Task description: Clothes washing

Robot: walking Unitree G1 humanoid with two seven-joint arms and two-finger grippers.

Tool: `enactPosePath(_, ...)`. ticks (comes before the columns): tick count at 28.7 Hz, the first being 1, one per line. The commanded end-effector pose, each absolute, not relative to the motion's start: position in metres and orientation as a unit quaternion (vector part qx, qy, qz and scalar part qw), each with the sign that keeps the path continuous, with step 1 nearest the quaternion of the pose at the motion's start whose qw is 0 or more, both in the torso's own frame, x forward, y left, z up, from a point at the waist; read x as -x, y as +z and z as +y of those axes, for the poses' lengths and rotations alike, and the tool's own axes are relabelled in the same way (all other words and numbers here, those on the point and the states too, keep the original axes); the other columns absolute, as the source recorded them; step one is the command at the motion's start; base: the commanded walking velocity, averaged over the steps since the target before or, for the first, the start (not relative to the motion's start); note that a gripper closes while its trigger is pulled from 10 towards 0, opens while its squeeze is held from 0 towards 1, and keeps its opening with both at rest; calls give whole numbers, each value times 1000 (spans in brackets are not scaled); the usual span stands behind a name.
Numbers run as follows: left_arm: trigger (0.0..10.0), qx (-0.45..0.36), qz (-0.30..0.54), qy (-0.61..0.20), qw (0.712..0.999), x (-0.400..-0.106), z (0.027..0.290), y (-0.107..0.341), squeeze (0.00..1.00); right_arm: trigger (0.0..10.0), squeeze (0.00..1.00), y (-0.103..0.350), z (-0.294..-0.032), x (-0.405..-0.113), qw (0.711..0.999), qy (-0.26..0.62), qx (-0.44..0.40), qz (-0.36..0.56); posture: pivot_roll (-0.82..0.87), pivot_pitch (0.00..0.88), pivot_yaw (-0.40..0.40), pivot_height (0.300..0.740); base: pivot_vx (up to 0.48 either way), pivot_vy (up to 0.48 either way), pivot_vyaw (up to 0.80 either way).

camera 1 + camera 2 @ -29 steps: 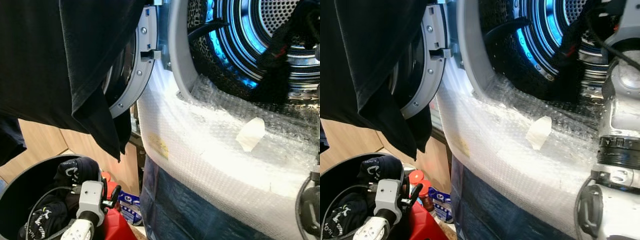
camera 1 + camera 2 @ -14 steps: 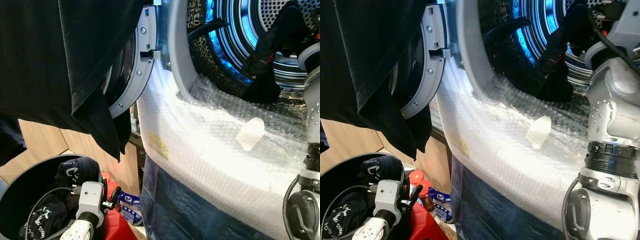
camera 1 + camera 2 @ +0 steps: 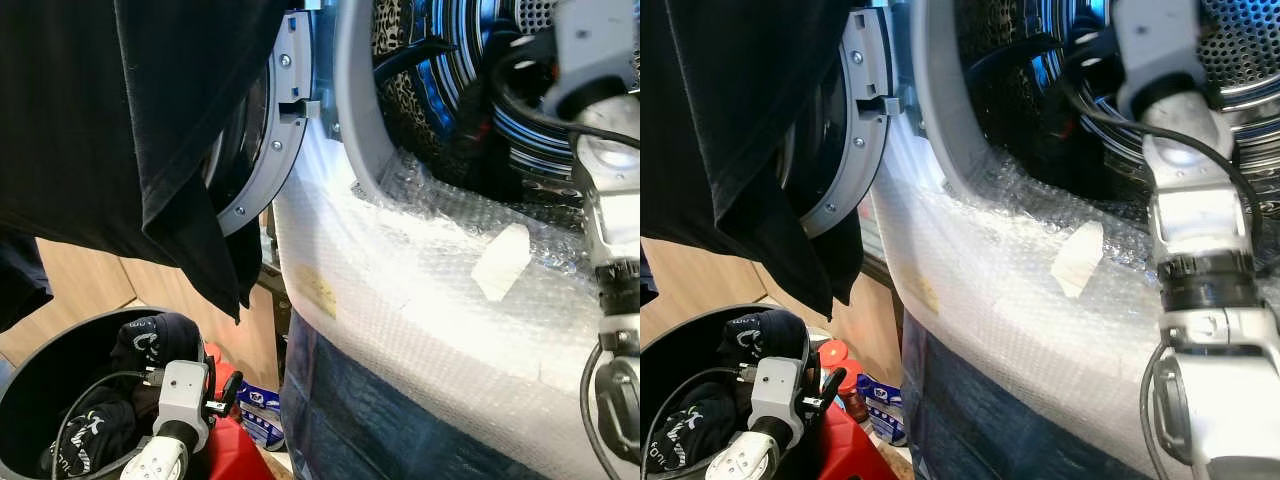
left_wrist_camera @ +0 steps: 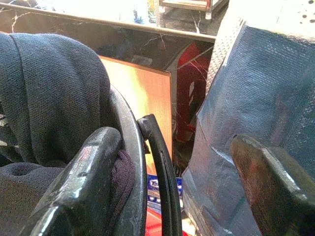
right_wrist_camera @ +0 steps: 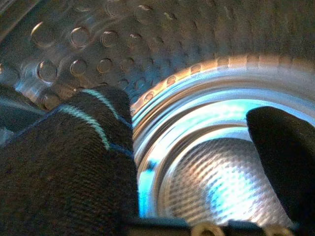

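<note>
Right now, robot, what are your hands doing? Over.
Right tool inside the washer drum, dark cloth against one finger. Left tool open, low by the laundry basket. Black shirt hanging over the door.

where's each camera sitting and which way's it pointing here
Left eye and right eye views: on the head, facing forward and down at the washer drum, the black shirt and the basket; both arms show.
Left wrist view: looks along the left gripper, jaws apart, past the basket rim.
Right wrist view: looks along the right gripper into the drum, a dark garment on one finger.
Shared: head and right wrist views show the drum.
</note>
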State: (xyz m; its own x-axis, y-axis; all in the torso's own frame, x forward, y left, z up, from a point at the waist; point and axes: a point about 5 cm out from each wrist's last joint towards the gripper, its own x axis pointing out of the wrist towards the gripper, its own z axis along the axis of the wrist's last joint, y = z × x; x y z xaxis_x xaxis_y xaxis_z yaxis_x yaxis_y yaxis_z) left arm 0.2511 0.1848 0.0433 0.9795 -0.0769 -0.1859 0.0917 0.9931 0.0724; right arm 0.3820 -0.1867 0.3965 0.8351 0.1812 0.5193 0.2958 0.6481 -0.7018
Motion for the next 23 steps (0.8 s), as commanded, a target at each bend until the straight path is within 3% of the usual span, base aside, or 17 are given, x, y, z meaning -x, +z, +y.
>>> enactPosePath(1,10000,-40,109,-60,991,-251,178,38,0,10000,0,402,-179,-385,802,-48,515,-300,81,0,8,740,0,0,0)
enactPosePath(3,10000,-41,107,-58,992,-252,179,39,0,10000,0,405,-177,-386,773,-61,554,-303,83,0,7,740,0,0,0)
enactPosePath(4,10000,-41,107,-57,992,-252,179,39,0,10000,0,406,-174,-387,740,-68,594,-307,81,0,6,740,0,0,0)
enactPosePath(5,10000,-41,107,-57,992,-252,179,39,0,10000,0,406,-174,-387,740,-68,594,-307,81,0,6,740,0,0,0)
enactPosePath(6,10000,-41,107,-57,992,-253,179,39,0,10000,0,407,-171,-389,706,-72,632,-311,78,0,6,740,0,0,0)
enactPosePath(7,10000,-41,107,-57,992,-253,179,39,0,10000,0,409,-168,-392,653,-78,686,-312,81,0,3,740,0,0,0)
enactPosePath(8,10000,-41,107,-57,992,-253,178,39,0,10000,0,409,-167,-392,636,-80,702,-312,81,0,3,740,0,0,0)
enactPosePath(13,10000,-40,104,-57,992,-255,178,39,0,10000,0,417,-173,-396,571,-101,757,-302,79,0,-3,740,0,0,0)
enactPosePath(19,10000,-39,105,-57,992,-256,176,38,0,10000,0,425,-184,-397,515,-128,801,-278,73,0,-5,740,0,0,0)
enactPosePath(20,10000,-45,106,-61,992,-256,176,38,0,10000,0,426,-188,-398,487,-136,819,-271,75,0,-10,740,0,0,0)
enactPosePath(23,10000,-44,106,-60,992,-257,176,37,0,10000,0,425,-189,-398,456,-138,836,-272,75,0,-10,740,0,0,0)
